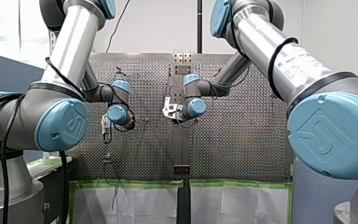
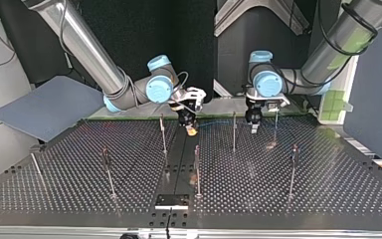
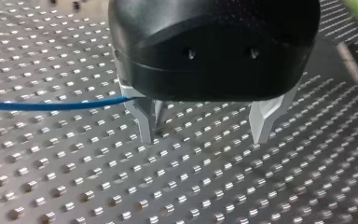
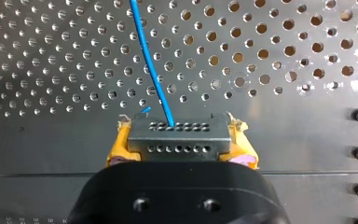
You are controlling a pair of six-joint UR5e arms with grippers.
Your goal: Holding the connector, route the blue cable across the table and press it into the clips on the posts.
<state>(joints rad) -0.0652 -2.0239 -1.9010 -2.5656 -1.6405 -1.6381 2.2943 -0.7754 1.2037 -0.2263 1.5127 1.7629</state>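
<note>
My left gripper (image 3: 204,139) has a black body and two metal fingers (image 3: 142,116) that stand well apart, their tips just above the perforated table (image 3: 98,186). A blue cable (image 3: 51,105) runs level above the table from the inner side up to one finger's base. Whether it touches that finger cannot be told.

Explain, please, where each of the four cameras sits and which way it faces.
Front: behind and above the shoulders, looking over the perforated table; my left arm and my right arm show.
Top: across the table, facing the arms; sides crossed.
Left wrist: on my left arm, looking along its open left claw at the table.
Right wrist: on my right arm, looking along the right claw, shut on the connector.
Shared: both wrist views show the blue cable.
</note>
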